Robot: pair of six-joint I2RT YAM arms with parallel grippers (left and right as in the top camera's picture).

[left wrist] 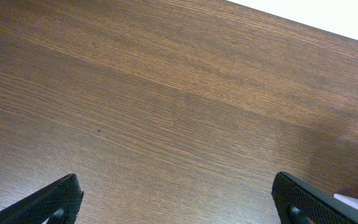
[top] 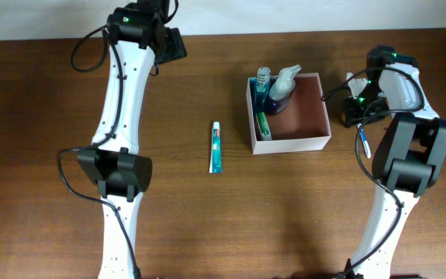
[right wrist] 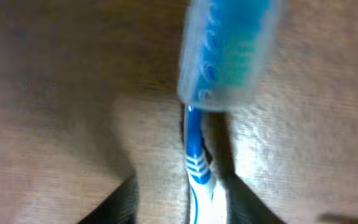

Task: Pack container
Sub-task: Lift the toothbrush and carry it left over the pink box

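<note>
Toiletries line the left wall of the square, lidless cardboard container (top: 308, 112), white outside and pinkish-brown inside, which sits right of centre on the brown wooden table (top: 52, 116). They are a clear-capped blue bottle (top: 264, 80), a pale pump bottle (top: 283, 87) and a green item (top: 263, 124). A white and teal toothpaste tube (top: 216, 147) lies apart to its left. The left gripper (left wrist: 179, 193), far left, is spread wide. The right gripper (top: 356, 108), right of the container, straddles a capped blue and white toothbrush (right wrist: 194, 155). It is closing but does not yet pinch the handle.

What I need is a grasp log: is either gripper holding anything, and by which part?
The right gripper is closing on the toothbrush's handle but does not hold it yet; the left gripper is open and empty.
</note>
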